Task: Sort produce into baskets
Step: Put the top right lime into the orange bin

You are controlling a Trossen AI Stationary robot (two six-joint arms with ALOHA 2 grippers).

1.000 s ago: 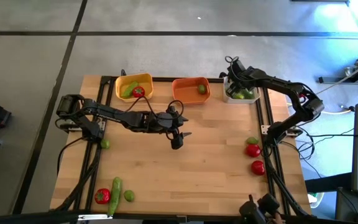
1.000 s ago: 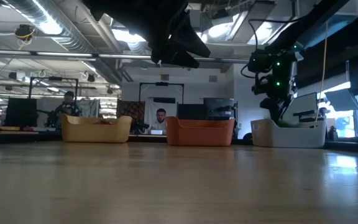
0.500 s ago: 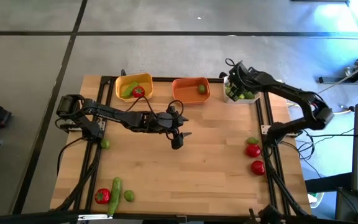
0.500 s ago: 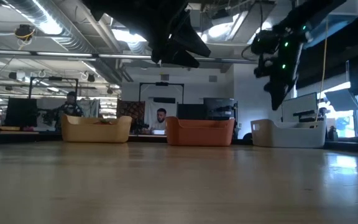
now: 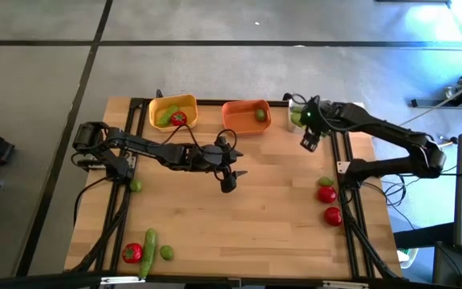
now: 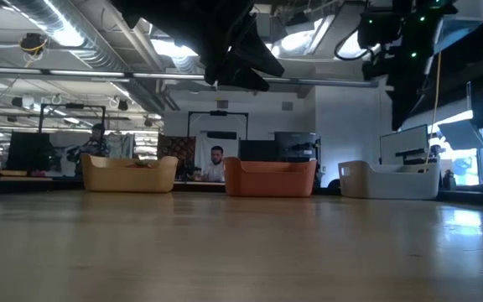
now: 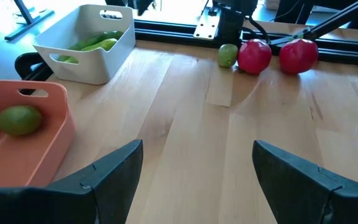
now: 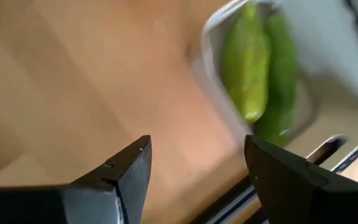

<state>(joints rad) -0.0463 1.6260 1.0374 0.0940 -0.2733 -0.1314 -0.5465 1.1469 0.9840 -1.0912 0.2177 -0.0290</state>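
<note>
The right gripper (image 5: 310,143) hangs just beside the white basket (image 7: 86,40), fingers apart and empty. The left gripper (image 5: 228,181), near the orange basket (image 5: 246,116), is apart too.

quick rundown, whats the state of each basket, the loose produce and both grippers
yellow basket: holds a green piece and a red tomato
orange basket: holds one lime
white basket: holds green cucumber pieces
right-edge produce: two red, one lime, loose on table
front-left produce: red, cucumber, lime, loose on table
left-edge lime: loose by rail
left gripper: open, empty, mid-table
right gripper: open, empty, beside white basket
</note>
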